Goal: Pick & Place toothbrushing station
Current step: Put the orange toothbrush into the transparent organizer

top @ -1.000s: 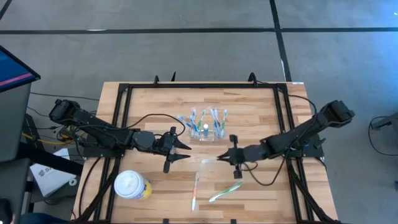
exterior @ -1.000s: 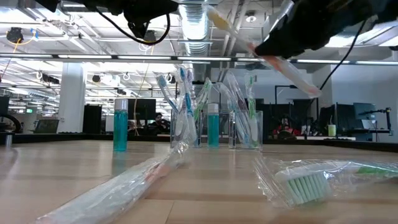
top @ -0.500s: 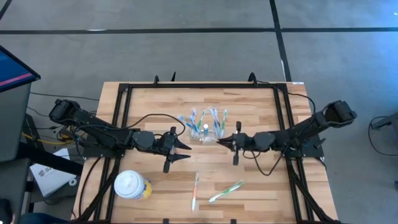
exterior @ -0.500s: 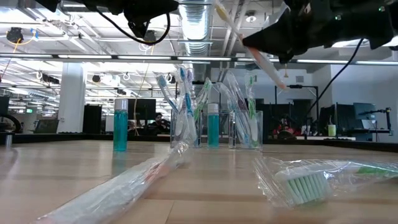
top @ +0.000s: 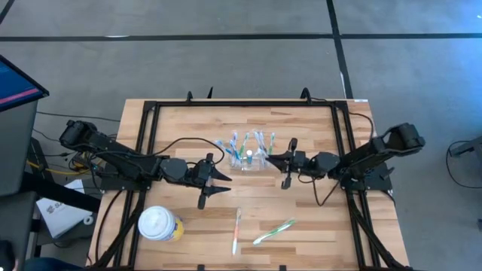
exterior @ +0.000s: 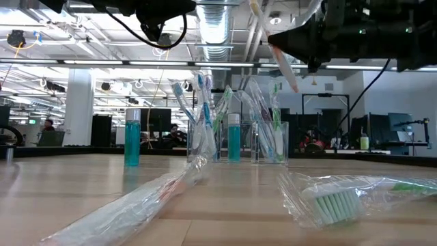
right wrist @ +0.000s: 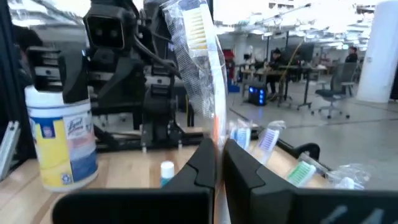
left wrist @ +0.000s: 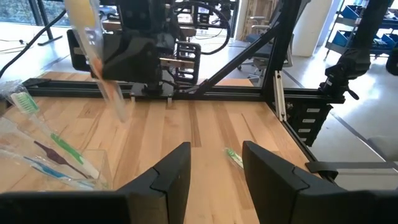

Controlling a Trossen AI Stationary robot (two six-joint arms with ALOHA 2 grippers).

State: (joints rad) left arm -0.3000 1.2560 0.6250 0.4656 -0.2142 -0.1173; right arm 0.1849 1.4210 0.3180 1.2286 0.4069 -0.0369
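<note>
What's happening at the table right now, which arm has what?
The right gripper is shut on a wrapped toothbrush and holds it in the air just beside the clear toothbrushing station, which already stands full of brushes at mid-table. The left gripper hangs open to the station's left, holding nothing. Two more wrapped toothbrushes lie on the table's near side, and a white-lidded yellow canister stands at the near left.

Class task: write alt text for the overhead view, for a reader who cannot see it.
The right gripper holds a wrapped toothbrush at the clear holder of toothbrushes mid-table. The left gripper waits open beside it; two wrapped toothbrushes and a white-lidded tub lie nearer the front edge.
</note>
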